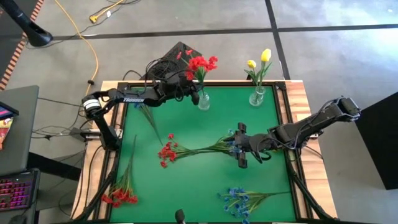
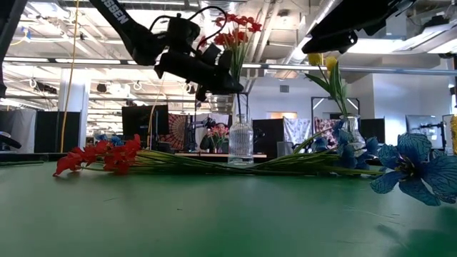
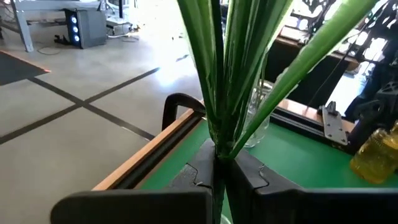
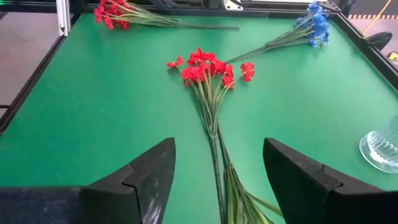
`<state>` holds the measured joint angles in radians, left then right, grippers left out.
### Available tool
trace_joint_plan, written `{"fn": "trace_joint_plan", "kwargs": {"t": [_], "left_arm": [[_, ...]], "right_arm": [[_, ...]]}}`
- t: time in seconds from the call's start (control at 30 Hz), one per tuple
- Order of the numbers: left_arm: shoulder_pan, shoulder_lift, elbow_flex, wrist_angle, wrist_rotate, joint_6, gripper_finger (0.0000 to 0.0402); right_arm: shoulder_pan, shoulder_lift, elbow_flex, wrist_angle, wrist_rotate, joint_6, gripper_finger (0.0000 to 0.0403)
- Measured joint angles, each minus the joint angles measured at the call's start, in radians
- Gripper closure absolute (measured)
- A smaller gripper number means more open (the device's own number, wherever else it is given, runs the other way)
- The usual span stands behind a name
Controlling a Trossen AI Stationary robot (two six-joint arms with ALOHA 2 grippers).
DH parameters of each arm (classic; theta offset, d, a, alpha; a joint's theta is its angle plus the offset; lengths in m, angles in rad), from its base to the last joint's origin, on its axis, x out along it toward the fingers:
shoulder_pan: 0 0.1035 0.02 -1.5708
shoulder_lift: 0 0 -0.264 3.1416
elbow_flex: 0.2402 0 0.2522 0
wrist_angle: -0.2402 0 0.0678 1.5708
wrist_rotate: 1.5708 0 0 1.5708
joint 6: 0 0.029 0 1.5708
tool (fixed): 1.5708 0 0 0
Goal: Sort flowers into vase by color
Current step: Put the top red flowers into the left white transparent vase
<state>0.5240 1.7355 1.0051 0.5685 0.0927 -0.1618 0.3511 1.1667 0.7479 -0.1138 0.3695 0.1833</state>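
The left gripper, its arm marked "TROSSEN" in white and stretched along the far edge of the green table mat, is clamped on the green stems of a red-bloomed spray standing in the clear ribbed glass vase by that edge. The right gripper, arm reaching in high from the right edge, holds its jaws wide astride the stems of a red spray lying flat mid-mat, touching nothing. Yellow tulip buds fill the second glass vase near the far right corner.

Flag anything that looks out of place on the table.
Nothing damaged or spilled. Unsorted sprays lie flat on the green mat: red sprays mid-table and at the near left corner, a blue spray near front. Both vases stand upright.
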Motion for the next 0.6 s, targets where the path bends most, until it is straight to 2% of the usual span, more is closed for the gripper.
{"fn": "trace_joint_plan", "kwargs": {"t": [0.17,0.4,0.6], "left_arm": [[-0.01,0.006,-0.013,0.001,-0.012,0.005,0.04],[-0.02,0.104,-0.002,0.038,-0.006,-0.021,0.04],[-0.007,0.117,0.008,0.045,-0.003,-0.016,0.04]], "right_arm": [[0.0,0.0,0.0,0.004,0.0,0.0,0.0133],[0.0,0.0,0.0,0.01,0.0,0.0,0.0133],[0.002,0.0,0.0,0.009,-0.001,0.0,0.0133]]}}
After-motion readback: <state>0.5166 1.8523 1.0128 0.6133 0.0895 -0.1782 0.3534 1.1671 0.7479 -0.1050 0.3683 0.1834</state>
